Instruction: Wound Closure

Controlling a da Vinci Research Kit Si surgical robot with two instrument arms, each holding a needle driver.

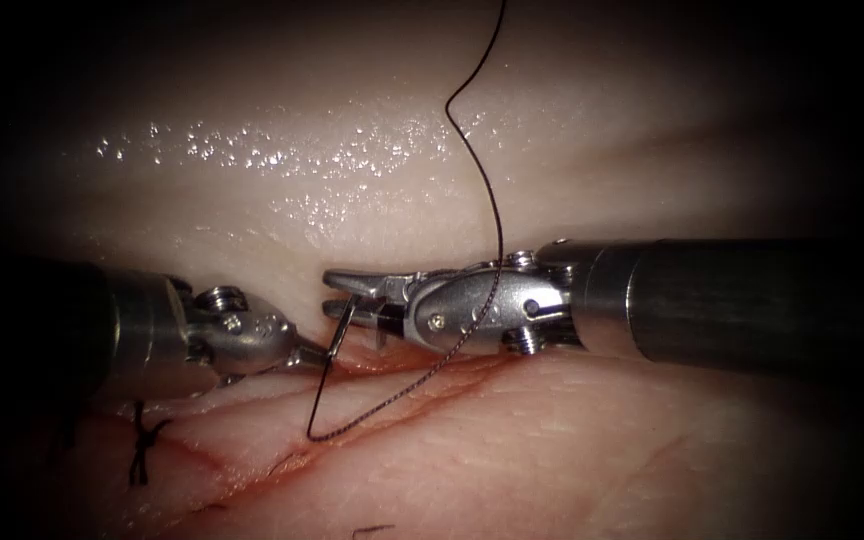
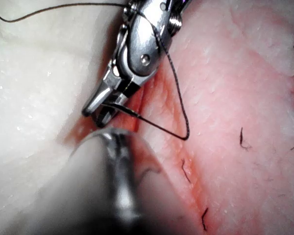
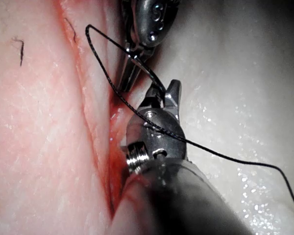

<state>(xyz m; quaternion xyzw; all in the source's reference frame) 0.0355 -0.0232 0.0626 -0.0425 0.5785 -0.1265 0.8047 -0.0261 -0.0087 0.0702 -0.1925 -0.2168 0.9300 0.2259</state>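
The cut (image 1: 422,385) runs across the tissue (image 1: 572,460) with red fluid along it. The small curved needle (image 1: 342,328) stands just above the cut, free of the tissue. My left tool (image 1: 314,353) comes from the left and is shut on the needle's lower end, where the thread joins. My right tool (image 1: 330,293) has its jaws open around the needle's upper part (image 3: 147,71). The dark thread (image 1: 492,200) drops from above, crosses the right tool's wrist, loops on the tissue and rises to the needle. The right tool's open jaws (image 2: 95,110) straddle the needle (image 2: 125,110).
A knotted dark stitch (image 1: 140,455) closes the cut at the far left. A short cut end of thread (image 1: 372,528) lies on the near tissue. The pale far bank of tissue (image 1: 352,150) glistens wet behind both tools.
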